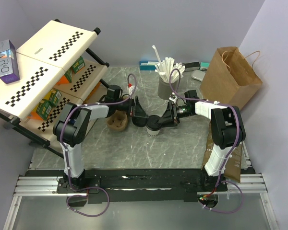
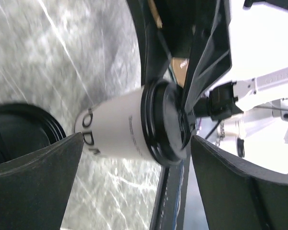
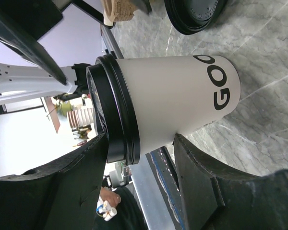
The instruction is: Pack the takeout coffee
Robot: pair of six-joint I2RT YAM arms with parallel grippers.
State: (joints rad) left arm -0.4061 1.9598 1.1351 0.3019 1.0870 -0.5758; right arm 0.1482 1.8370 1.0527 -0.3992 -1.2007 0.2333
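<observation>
The takeout coffee (image 1: 153,126) stands upright mid-table, a white paper cup with black lettering and its black lid (image 3: 113,110) on top. My left gripper (image 1: 138,114) is just left of it. In the left wrist view the cup (image 2: 117,129) lies beyond the wide-open jaws of the left gripper (image 2: 137,146), which touch nothing. My right gripper (image 1: 164,119) reaches in from the right. In its wrist view the right gripper (image 3: 140,143) is open and straddles the lid rim. One finger (image 3: 77,182) lies by the lid top, the other (image 3: 201,172) against the cup wall.
A spare black lid (image 3: 194,14) lies on the marble just left of the cup. The brown pulp carrier (image 1: 117,122) sits beyond it. A grey cup of white sticks (image 1: 167,86) stands behind, a brown paper bag (image 1: 230,76) at back right, and a checkered shelf rack (image 1: 48,72) at left.
</observation>
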